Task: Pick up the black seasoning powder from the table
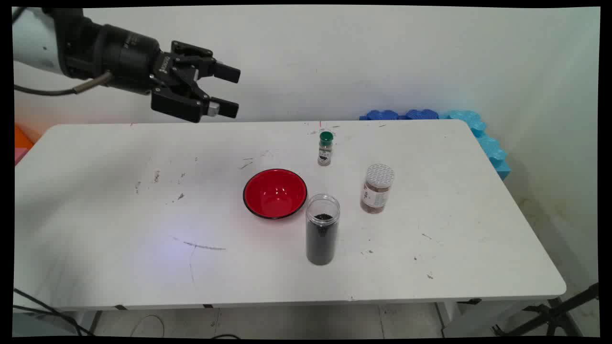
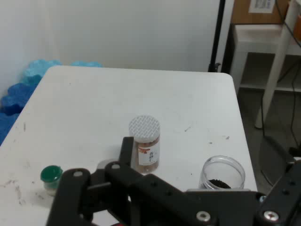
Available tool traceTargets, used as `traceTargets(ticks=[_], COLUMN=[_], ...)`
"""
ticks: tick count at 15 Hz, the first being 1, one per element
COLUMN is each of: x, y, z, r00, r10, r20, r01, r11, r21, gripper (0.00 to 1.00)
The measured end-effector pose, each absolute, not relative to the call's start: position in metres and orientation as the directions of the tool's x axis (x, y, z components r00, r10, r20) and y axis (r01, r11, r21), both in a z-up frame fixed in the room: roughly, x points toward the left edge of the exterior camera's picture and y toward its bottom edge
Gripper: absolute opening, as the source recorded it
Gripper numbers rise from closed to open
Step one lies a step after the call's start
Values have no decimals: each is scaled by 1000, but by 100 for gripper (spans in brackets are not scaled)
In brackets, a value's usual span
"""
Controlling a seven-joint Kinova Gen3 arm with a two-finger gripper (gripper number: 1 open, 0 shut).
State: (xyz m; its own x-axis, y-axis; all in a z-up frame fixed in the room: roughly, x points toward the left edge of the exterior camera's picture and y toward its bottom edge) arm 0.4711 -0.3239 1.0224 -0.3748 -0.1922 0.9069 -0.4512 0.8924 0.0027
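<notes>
Four things stand on the white table [image 1: 119, 215], and the shiny red bowl with a black rim [image 1: 275, 193] near its middle serves as the landmark. Just beside the bowl, on its right and nearer the camera, stands a tall clear lidless jar partly filled with dark grains [image 1: 322, 229]; further right of the bowl is a squat clear jar of brown contents with a white patterned lid [image 1: 377, 188]; behind the bowl and a little right, toward the wall, is a small spice bottle with a green cap [image 1: 325, 148]. All three containers stand upright, apart from one another. The black two-finger gripper [image 1: 224, 91] hangs in the air well up and to the left of the bowl, over the table's far edge, its fingers pointing rightward and spread apart around nothing. Every container lies right of and below it. In the hand view the linkage hides the bowl almost entirely and cuts off the bottom of the tall jar. Blue foam pieces [image 1: 430, 115] lie behind the table's far right corner.
</notes>
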Motion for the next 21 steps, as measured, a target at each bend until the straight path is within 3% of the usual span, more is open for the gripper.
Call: traceTargets(ticks=[6, 21], x=[470, 444], y=[-322, -307], z=[996, 885], r00=[-388, -495], r10=[-203, -229], r20=[899, 838], r01=[-472, -406], r11=[882, 914], r21=[-5, 10], gripper=[100, 100])
